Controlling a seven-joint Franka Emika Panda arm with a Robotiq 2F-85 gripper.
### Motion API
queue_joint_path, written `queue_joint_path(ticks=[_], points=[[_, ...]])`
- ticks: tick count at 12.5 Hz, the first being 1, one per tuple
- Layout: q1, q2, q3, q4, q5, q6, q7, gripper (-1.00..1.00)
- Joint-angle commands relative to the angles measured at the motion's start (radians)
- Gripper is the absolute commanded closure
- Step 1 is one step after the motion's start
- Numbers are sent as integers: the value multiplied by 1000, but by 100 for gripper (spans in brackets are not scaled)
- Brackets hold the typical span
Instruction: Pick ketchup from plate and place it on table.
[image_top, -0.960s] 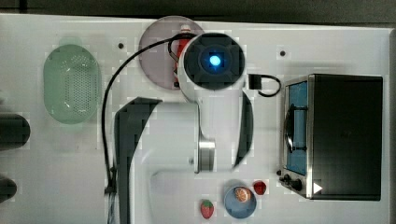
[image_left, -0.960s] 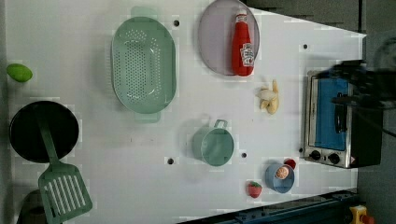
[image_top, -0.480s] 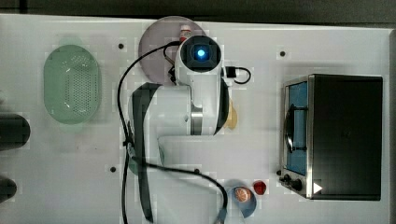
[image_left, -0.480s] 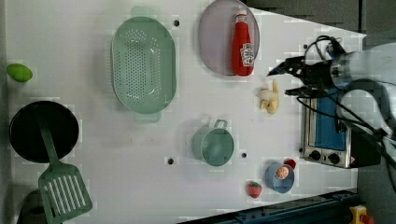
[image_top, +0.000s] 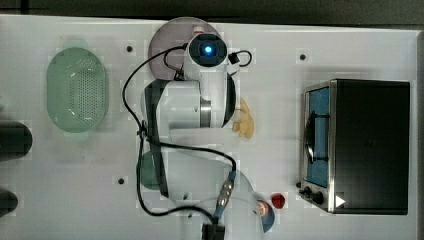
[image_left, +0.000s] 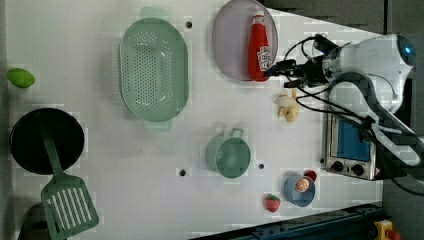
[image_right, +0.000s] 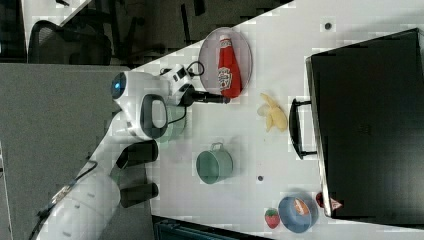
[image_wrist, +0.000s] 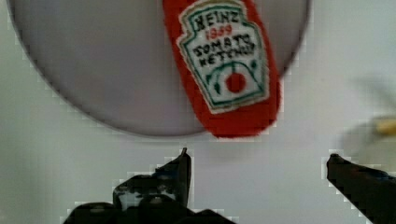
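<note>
1 white arm reaches across the table (image_top: 350, 50) in the top view, its blue-lit head covering much of the plate (image_top: 167, 42) at the far edge; a green strainer (image_top: 77, 96) sits off to the top view's left and a toaster oven (image_top: 357, 146) to the top view's right.

From the left view, the ketchup (image_left: 259, 47) lies flat on the plate (image_left: 232, 42), cap toward the far edge, base at the near rim. The gripper (image_left: 286, 74) hovers just beside that base, over bare table, not touching the bottle. Close by lie a banana (image_left: 289, 106), a green mug (image_left: 228, 155), a blue bowl (image_left: 299, 190) and a strawberry (image_left: 272, 203).

From the right view, the gripper (image_right: 220, 99) points toward the plate (image_right: 207, 52), its tip just off the bottle's (image_right: 226, 67) lower end.

Through the wrist view, 2 dark fingertips (image_wrist: 180, 170) stand wide apart with white table between them. The ketchup (image_wrist: 224, 70), label up, hangs slightly over the plate's (image_wrist: 93, 70) rim ahead of them, clear of both.
</note>
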Motion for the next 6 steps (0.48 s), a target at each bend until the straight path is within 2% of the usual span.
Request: queue_joint_path(ticks=[1, 6], points=[[5, 67, 8, 130, 2, 20, -235, -100], [22, 210, 8, 249, -52, 35, -254, -100]])
